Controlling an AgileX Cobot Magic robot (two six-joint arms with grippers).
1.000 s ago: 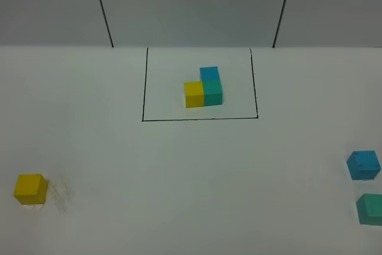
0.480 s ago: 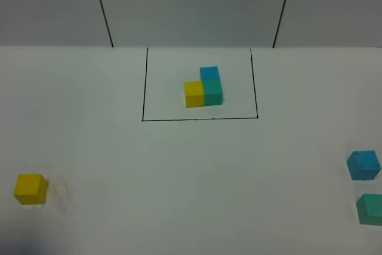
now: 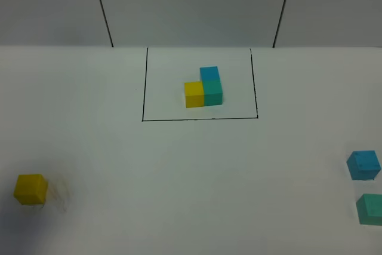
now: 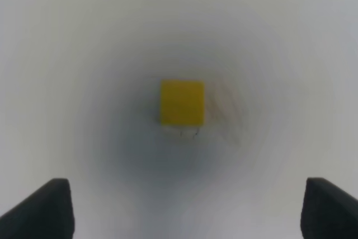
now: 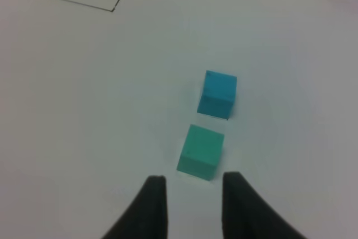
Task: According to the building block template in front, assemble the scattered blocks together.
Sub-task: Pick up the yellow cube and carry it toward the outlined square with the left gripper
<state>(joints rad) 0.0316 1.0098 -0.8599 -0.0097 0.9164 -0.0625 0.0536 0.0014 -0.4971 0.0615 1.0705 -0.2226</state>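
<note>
The building block template [image 3: 203,91] stands inside a black drawn rectangle [image 3: 143,88] at the back middle: yellow and teal cubes joined, with blue behind the teal. The loose yellow cube [image 3: 30,188] lies at the front left. In the left wrist view it [image 4: 182,102] sits ahead of my left gripper [image 4: 190,211], which is wide open and empty. The loose blue cube [image 3: 363,165] and teal cube [image 3: 371,209] lie at the right edge. My right gripper [image 5: 193,186] is open just short of the teal cube [image 5: 201,151], with the blue cube [image 5: 218,93] beyond. Neither gripper shows in the exterior view.
The white table [image 3: 191,177] runs back to a grey wall [image 3: 191,4] with two dark seams. Faint scuff marks [image 3: 59,195] lie beside the yellow cube. A corner of the template and its frame shows in the right wrist view [image 5: 112,8].
No block has moved. A faint shadow has spread over the table's front left corner, around the yellow cube.
</note>
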